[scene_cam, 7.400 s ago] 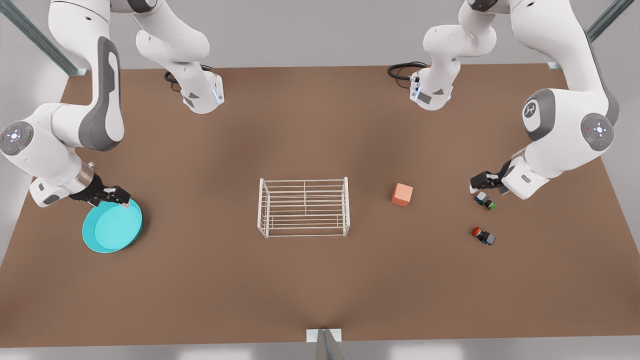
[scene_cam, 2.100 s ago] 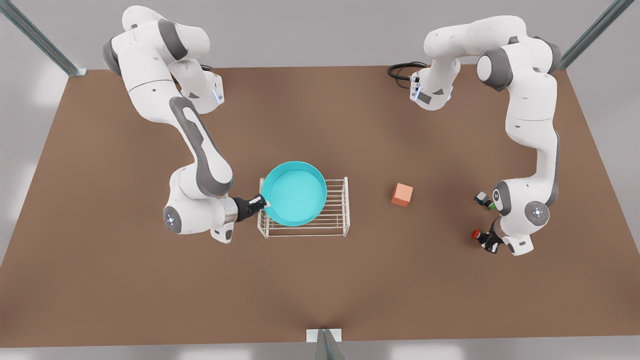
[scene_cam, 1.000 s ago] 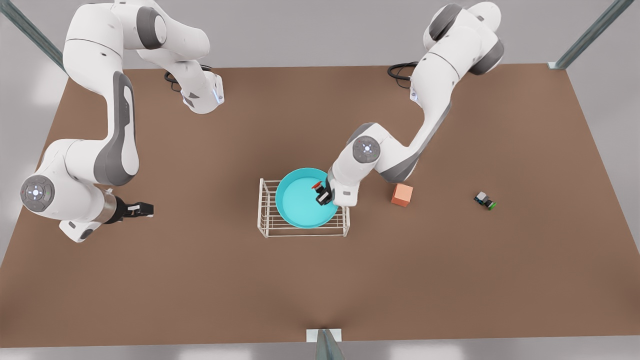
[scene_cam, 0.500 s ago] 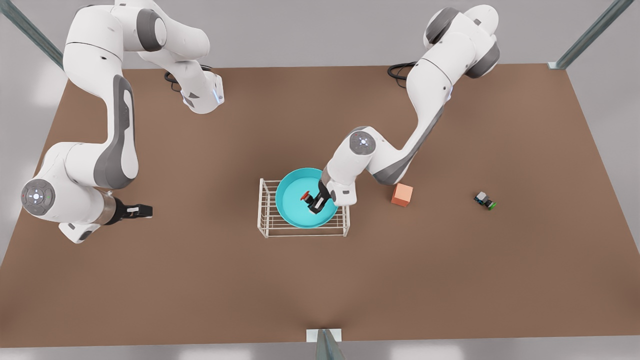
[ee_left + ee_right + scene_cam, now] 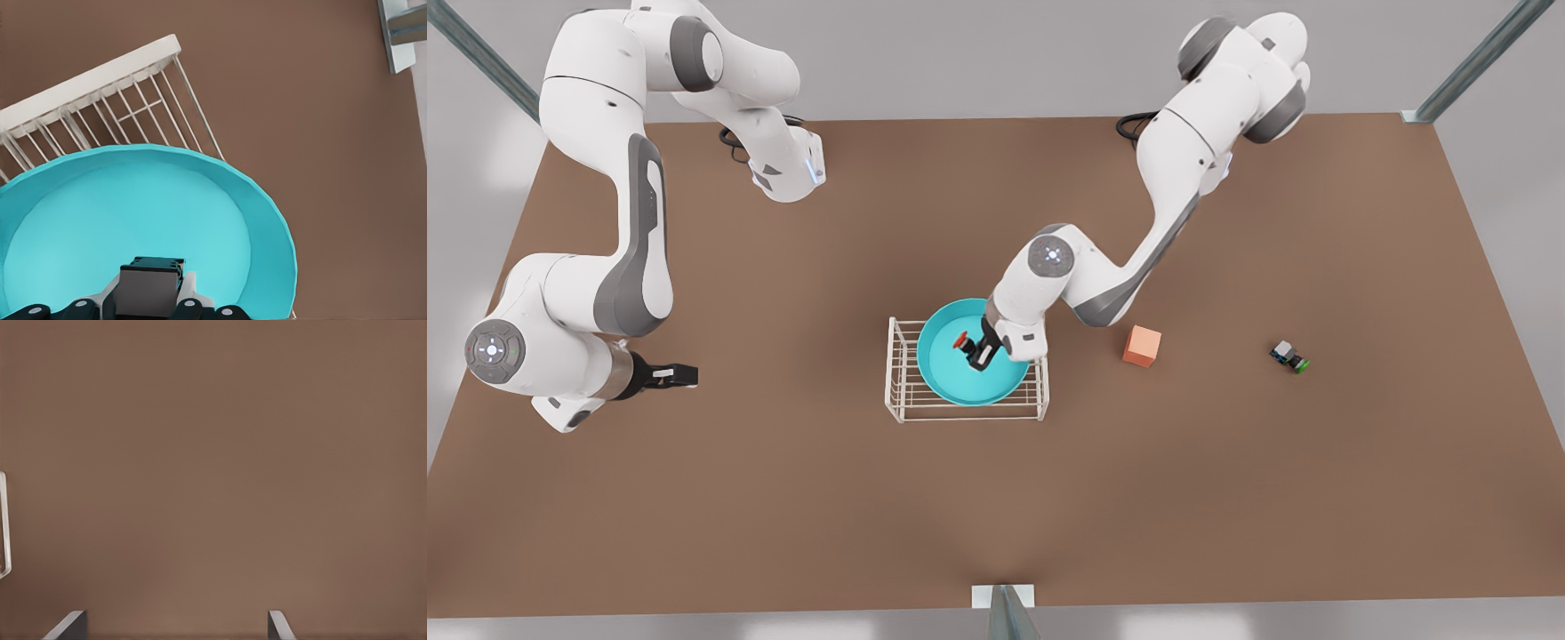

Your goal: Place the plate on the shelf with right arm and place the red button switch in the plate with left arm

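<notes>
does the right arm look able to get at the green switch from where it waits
Probably not: the right gripper, fingers open, waits at the table's far side from the green switch, with the rack and left gripper between.

We see a brown table (image 5: 783, 498) with 1 orange cube (image 5: 1142, 346) on it. Taking the cube as our landmark, 1 tiny green-capped switch (image 5: 1289, 356) sits well apart toward the front view's right, level with it.

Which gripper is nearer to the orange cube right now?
Left. The left gripper hangs over the plate on the shelf, holding the red button switch, near the orange cube. The right gripper waits, open, far beyond the shelf.
</notes>
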Tool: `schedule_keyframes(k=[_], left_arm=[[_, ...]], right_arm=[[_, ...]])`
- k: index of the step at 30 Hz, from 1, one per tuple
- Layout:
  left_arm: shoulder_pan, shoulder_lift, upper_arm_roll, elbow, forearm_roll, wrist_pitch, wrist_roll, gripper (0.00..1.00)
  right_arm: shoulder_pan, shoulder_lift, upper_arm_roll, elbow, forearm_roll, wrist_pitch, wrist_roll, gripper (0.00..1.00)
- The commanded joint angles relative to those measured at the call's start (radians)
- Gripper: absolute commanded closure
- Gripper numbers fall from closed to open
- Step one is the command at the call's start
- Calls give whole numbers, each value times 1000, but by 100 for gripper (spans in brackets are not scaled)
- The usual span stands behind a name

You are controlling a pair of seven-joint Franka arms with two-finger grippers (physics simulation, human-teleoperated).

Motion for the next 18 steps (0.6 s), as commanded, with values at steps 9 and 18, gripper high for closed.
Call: schedule_keyframes(k=[9, 18], left_arm=[[9, -18, -4, 47, 100, -310, 98, 0], [374, -245, -107, 182, 17, -1091, 1156, 0]], right_arm=[[0, 3, 0, 0, -1, -1, 5, 0], [-2, 3, -2, 0, -1, -1, 3, 0]])
